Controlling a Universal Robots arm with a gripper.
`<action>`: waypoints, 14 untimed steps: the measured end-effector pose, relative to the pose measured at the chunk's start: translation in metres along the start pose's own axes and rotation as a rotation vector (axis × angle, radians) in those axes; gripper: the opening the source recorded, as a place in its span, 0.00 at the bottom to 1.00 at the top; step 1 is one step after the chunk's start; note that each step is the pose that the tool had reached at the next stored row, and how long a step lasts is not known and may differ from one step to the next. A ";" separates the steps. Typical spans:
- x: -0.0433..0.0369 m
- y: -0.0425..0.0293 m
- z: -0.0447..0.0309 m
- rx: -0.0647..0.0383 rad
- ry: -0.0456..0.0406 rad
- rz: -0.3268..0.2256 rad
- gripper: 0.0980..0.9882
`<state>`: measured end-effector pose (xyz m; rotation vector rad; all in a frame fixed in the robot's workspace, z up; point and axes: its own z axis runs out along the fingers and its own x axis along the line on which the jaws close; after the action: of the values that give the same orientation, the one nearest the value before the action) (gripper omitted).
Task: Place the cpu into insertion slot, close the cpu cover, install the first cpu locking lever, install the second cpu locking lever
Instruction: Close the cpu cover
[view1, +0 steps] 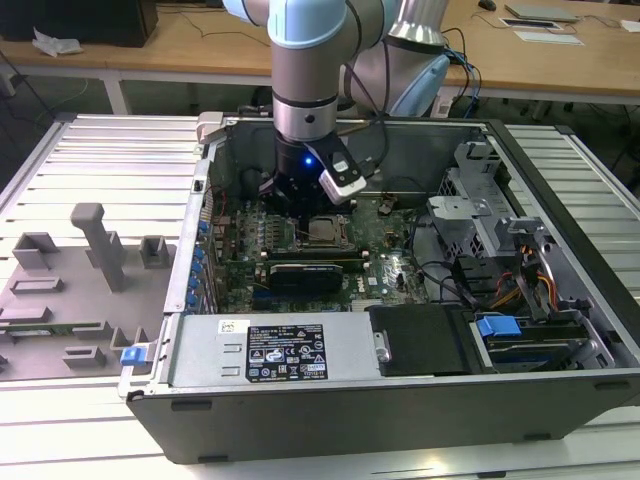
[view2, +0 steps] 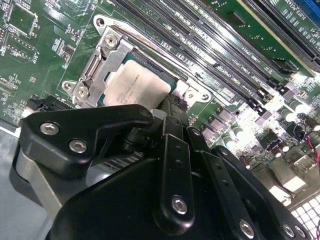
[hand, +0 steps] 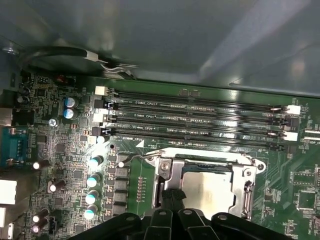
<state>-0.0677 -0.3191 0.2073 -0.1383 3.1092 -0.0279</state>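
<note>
The cpu, a flat silvery-beige square, lies in the insertion slot on the green motherboard. The silver cpu cover lies flat around it, the chip showing through its window. A thin wire lever runs along the socket side facing the memory slots. My gripper hangs low at the socket's edge, its black fingers together and holding nothing. In the exterior view the gripper stands inside the case just left of the cpu.
Long black memory slots run beside the socket, with capacitors at one end. The open case's walls, a black card, a power supply and drive cages with cables surround the board. Grey fixtures sit outside.
</note>
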 end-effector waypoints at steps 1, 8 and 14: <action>0.0000 0.0000 -0.0011 0.000 0.0000 0.000 0.01; -0.0008 -0.0002 -0.0098 0.000 -0.0001 0.000 0.01; -0.0223 -0.0021 -0.0092 0.000 0.0014 0.000 0.01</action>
<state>-0.0456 -0.3191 0.2173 -0.1385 3.1106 -0.0286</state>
